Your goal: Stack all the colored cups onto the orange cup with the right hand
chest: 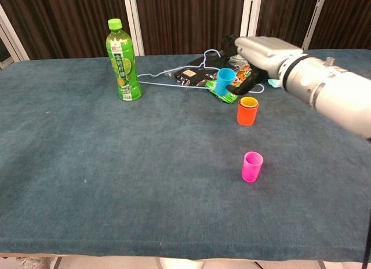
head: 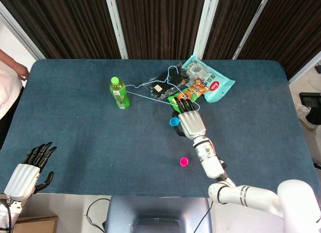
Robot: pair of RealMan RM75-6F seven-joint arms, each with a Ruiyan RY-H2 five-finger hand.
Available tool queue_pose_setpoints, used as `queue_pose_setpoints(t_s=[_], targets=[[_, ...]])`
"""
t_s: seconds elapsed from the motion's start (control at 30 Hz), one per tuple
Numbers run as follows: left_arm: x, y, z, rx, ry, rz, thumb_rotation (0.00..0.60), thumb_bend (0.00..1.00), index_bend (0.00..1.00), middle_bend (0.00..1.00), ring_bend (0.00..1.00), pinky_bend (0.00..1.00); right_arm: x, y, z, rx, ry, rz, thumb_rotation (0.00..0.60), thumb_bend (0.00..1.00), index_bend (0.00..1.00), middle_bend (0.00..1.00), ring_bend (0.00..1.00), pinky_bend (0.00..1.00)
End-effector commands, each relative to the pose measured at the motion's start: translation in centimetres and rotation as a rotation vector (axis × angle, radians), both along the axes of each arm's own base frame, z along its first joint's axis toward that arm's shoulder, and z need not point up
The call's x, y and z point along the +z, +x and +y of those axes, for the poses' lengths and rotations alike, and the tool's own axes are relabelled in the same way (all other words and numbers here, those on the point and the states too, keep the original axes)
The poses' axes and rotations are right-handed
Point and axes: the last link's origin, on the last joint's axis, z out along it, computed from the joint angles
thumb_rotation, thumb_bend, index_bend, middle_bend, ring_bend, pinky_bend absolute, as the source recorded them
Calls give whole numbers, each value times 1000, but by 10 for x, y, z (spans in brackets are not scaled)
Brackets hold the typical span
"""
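Observation:
My right hand (chest: 264, 51) (head: 190, 121) holds a blue cup (chest: 225, 80) (head: 174, 121) in the air, tilted, at the hand's left side. The orange cup (chest: 247, 111) stands upright on the table below and slightly right of the blue cup, with a yellow cup nested inside it. In the head view the hand covers the orange cup. A pink cup (chest: 252, 167) (head: 184, 161) stands alone nearer the front edge. My left hand (head: 30, 167) hangs open off the table's front left corner, holding nothing.
A green bottle (chest: 123, 60) (head: 119, 92) stands at the back left. A wire hanger (head: 150, 92) and several snack bags (head: 210, 82) lie just behind the orange cup. A person's arm (head: 12, 67) shows at the left edge.

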Motion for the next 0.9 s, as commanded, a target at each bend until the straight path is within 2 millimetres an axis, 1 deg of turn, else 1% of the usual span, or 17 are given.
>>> queue_pose_setpoints(t_s=[0.03,0.17,0.33,0.5,0.73,0.77,0.83,0.87,0.9], targets=[[-1,1,0,-1,-4,2,600,456,0,0,13,121,21,-19,-1,-42,-32,17,600,492,643,51,0,0],[-4,1,1,1,-11,6,600,455,0,0,13,121,24,-32,-3,-76,-20,39,600,492,643,51,0,0],[-5,1,2,0,-13,9,600,455,0,0,13,121,16,-41,-5,-94,0,71,600,492,643,51,0,0],[-6,0,3,4,-17,10,600,455,0,0,13,121,7,-44,-6,-100,15,86,600,492,633,51,0,0],[-6,0,4,4,-18,10,600,456,0,0,13,121,-2,-44,-6,-98,46,84,600,493,511,53,0,0],[-6,0,4,4,-17,10,600,455,0,0,13,121,-2,-44,-6,-97,52,86,600,492,469,52,0,0],[-6,0,4,4,-16,9,600,455,0,0,13,121,-3,-47,-2,-105,82,94,600,492,293,29,0,0],[-5,0,4,4,-16,9,600,455,0,0,13,121,-2,-48,1,-107,97,92,600,493,139,10,0,0],[-5,0,4,4,-15,9,600,455,0,0,13,121,1,-47,5,-98,111,91,600,492,35,0,0,0]])
